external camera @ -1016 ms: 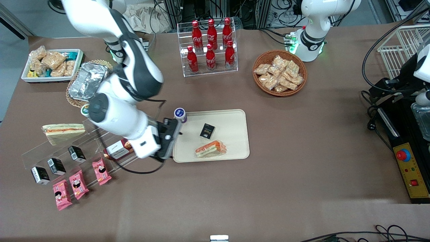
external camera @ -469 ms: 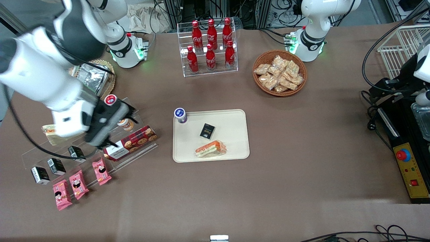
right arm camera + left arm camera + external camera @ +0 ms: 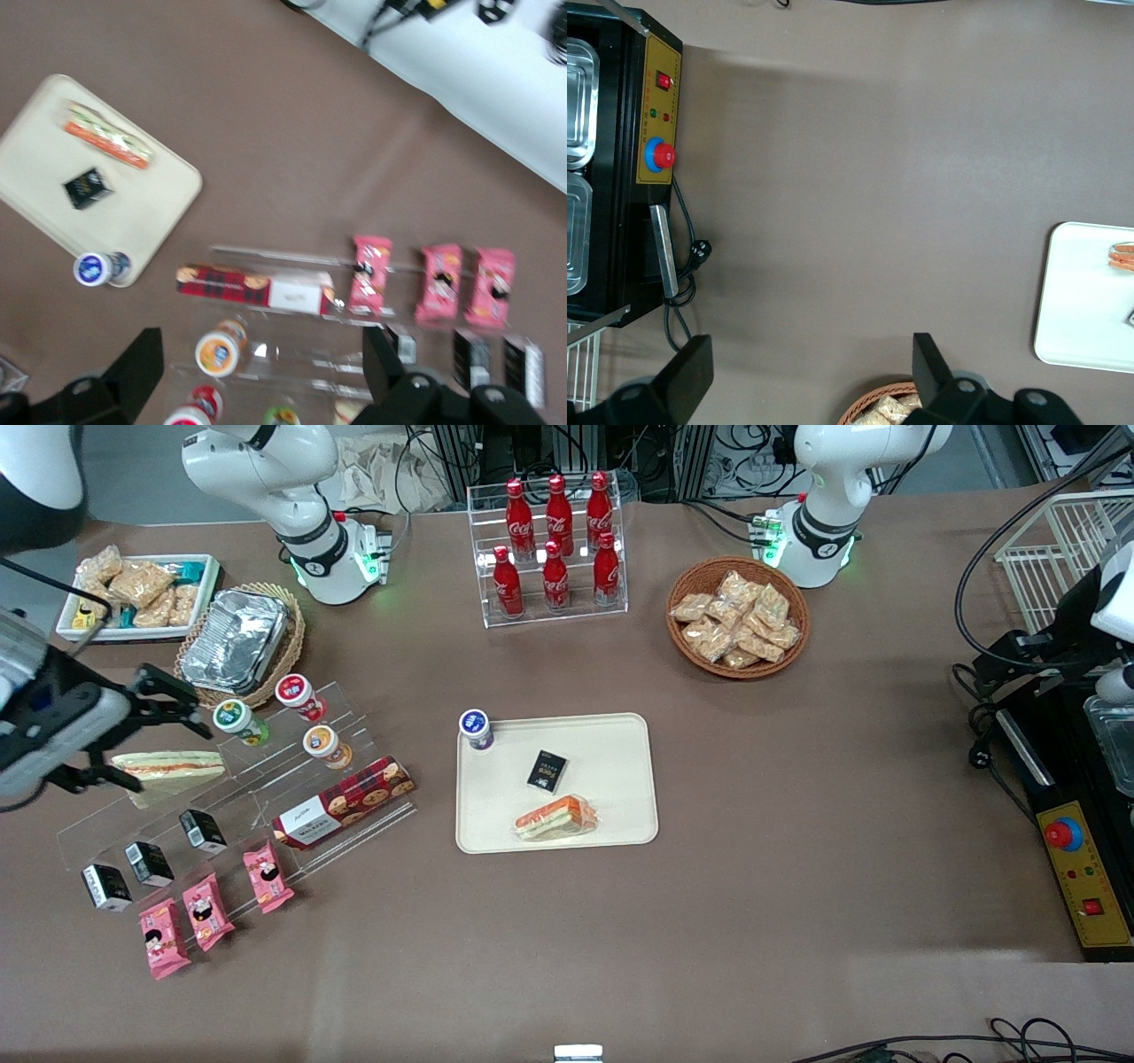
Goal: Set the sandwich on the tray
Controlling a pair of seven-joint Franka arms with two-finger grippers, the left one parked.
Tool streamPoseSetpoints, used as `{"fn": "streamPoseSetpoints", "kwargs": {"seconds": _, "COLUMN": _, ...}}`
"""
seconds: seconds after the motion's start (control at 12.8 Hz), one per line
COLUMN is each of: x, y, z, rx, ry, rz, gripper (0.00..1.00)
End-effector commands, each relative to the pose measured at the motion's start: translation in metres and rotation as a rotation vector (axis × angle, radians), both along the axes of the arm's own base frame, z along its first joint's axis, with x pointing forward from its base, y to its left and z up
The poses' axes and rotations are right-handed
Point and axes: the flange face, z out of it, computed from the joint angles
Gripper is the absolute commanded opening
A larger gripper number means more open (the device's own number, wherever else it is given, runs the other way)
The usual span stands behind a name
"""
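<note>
The clear-wrapped sandwich wedge with its bright orange filling lies flat on the cream-beige plastic tray, near its front edge, long axis along that edge. The end effector hangs spread wide, empty, over the desk's working-arm end.

This place is a robotics laboratory arranged like a small snack shop. A long table with a brown cover carries goods on display: red cola bottles in a clear acrylic rack, a wicker basket of snack packets, and stepped acrylic shelves with small cups, boxes and pink packets. Robot arm bases with green lights, many cables, and a control box with a red emergency button show the laboratory side.
</note>
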Motion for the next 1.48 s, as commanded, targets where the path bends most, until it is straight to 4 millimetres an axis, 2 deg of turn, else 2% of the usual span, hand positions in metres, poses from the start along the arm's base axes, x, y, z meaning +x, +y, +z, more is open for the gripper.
{"fn": "streamPoseSetpoints", "kwargs": {"seconds": 0.0, "x": -0.023, "y": -0.022, "z": 0.01, "rx": -0.043, "ry": 0.019, "rz": -0.09, "gripper": 1.0}}
{"fn": "streamPoseSetpoints", "kwargs": {"seconds": 0.16, "x": -0.037, "y": -0.039, "z": 0.008, "rx": -0.03, "ry": 0.044, "rz": -0.199, "gripper": 1.0}}
{"fn": "streamPoseSetpoints", "kwargs": {"seconds": 0.31, "x": -0.044, "y": -0.048, "z": -0.002, "rx": -0.022, "ry": 0.094, "rz": -0.334, "gripper": 1.0}}
{"fn": "streamPoseSetpoints", "kwargs": {"seconds": 0.7, "x": -0.051, "y": -0.071, "z": -0.007, "rx": -0.036, "ry": 0.144, "rz": -0.555, "gripper": 1.0}}
{"fn": "streamPoseSetpoints", "kwargs": {"seconds": 1.02, "x": -0.059, "y": -0.074, "z": -0.001, "rx": -0.035, "ry": 0.154, "rz": -0.59, "gripper": 1.0}}
{"fn": "streamPoseSetpoints", "kwargs": {"seconds": 1.41, "x": -0.08, "y": -0.07, "z": 0.008, "rx": -0.04, "ry": 0.221, "rz": -0.67, "gripper": 1.0}}
